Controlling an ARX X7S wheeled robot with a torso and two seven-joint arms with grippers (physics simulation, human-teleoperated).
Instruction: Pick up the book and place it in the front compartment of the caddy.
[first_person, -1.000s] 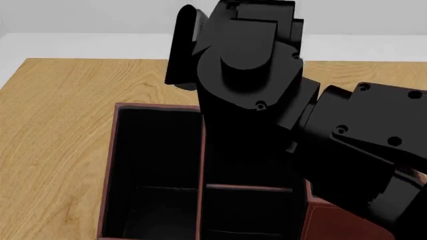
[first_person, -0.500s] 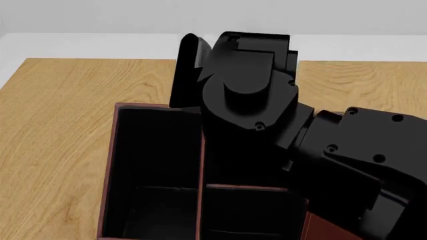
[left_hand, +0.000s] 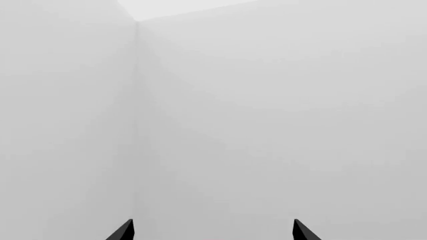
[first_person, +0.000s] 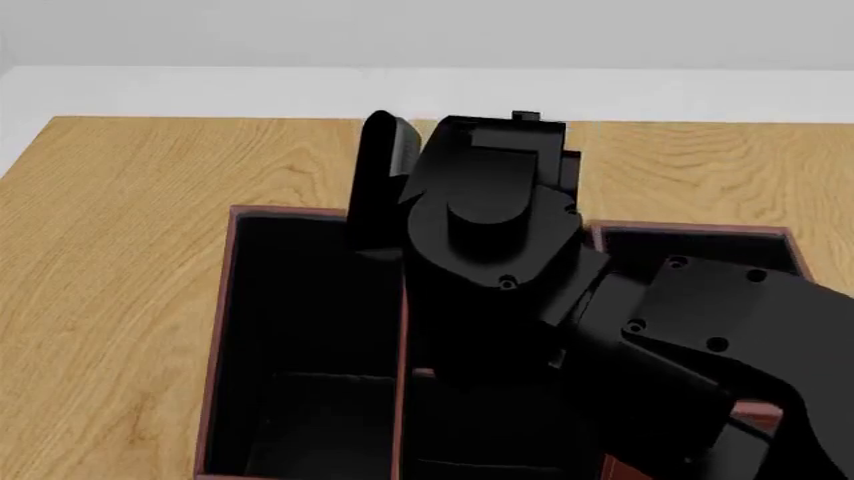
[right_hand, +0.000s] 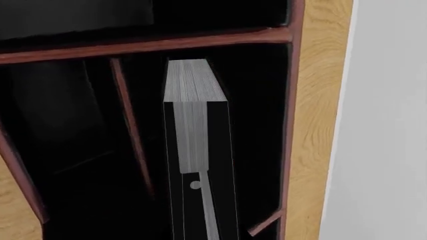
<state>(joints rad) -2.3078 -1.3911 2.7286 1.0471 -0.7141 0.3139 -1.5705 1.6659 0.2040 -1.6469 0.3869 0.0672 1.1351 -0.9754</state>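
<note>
A plain black hardcover book (right_hand: 200, 150) shows in the right wrist view: two thin black covers w/ a pale grey block of pages between them, fine lines running along the page edge. It is spine up toward the camera, long axis level, page edges showing at its far end. The cell it sits in lies against the caddy's outer wall, next to the wooden table (right_hand: 313, 125) edge; its near end is cut off by the frame, and whether it touches the floor of the cell can't be told.

The caddy is a big rectangular box, dark red-brown on rims and dividers, matte black inside, split into several cells by thin straight walls. In the head view it sits on the light wood-grain table (first_person: 120, 230), reaching toward the near edge.

The right gripper (first_person: 387, 180), black and blocky, hangs over the caddy's far side w/ the arm covering the middle cells. Its fingertips aren't visible in any view, so whether it's clamping the book can't be told.

The left gripper (left_hand: 212, 231) shows only as two black pointed tips spread wide apart, nothing between them, facing pale blank walls.
</note>
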